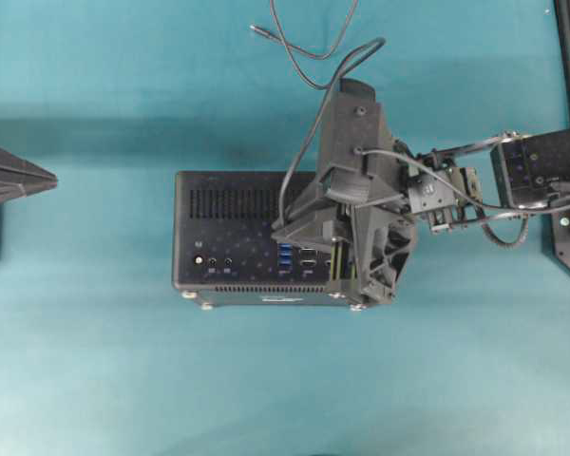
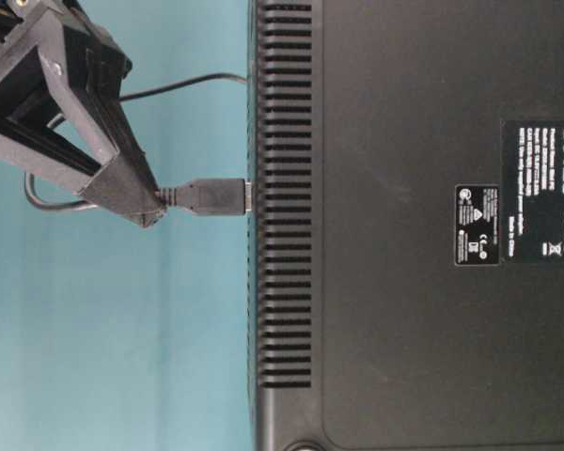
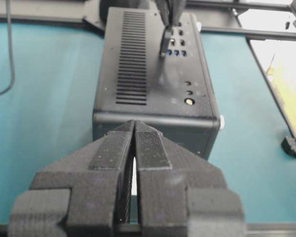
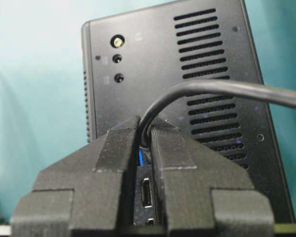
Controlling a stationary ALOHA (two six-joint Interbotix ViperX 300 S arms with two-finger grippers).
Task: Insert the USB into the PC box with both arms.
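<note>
A: What is seen at the left?
B: The left gripper [image 3: 133,129], fingers pressed together with nothing between, is held apart from the box [image 1: 230,223].
A: And further right?
B: The cable [image 4: 158,106] is pinched by the right gripper [image 1: 304,226] just behind the USB [image 2: 207,196], whose tip is set against the box's port face.

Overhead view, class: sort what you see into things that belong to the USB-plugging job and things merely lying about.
Job:
USB, at the box's port face
PC box
right tool, shut on the USB
left tool, shut, empty, off the box

Lying about:
cable's loose pointed end
teal table
</note>
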